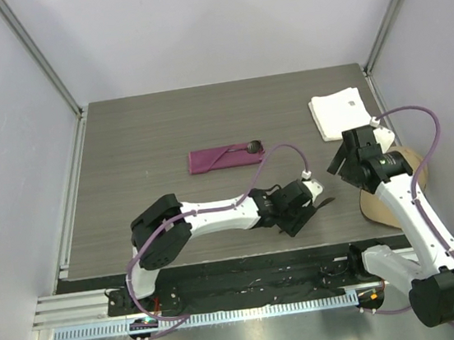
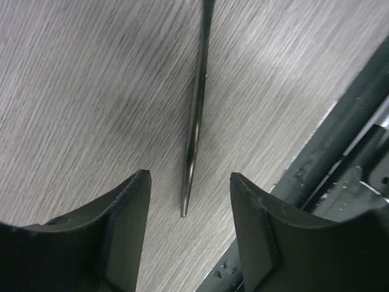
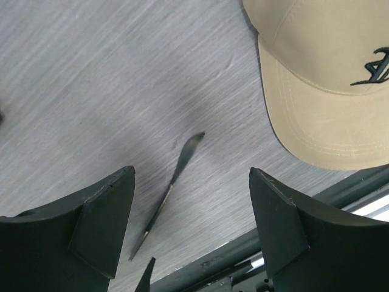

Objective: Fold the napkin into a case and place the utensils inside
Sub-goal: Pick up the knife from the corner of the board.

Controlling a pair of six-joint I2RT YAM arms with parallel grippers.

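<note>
The knife is your piece now. It lies flat on the table, right of centre in the top view, close to the near edge and well apart from the case. The case sits mid-frame, with the spoon at its right end, round head out. You can see from above that part of the spoon's handle is on the cloth.

Your left gripper stands wide apart astride the knife's narrow end, holding nothing. The right gripper hangs over the same knife, fingers spread wider and empty.

The knife is thin and lies flat on hard wood, so it will probably slip. Go down until the pads nearly brush the surface, keep the shaft centred, and close slowly.

Mind the table edge and rail at the lower right of the left wrist view, just beside the far finger. The tan cap lies near the blade, and the white cloth is upper right. Bare wood lies between knife and case, so carry that way.
</note>
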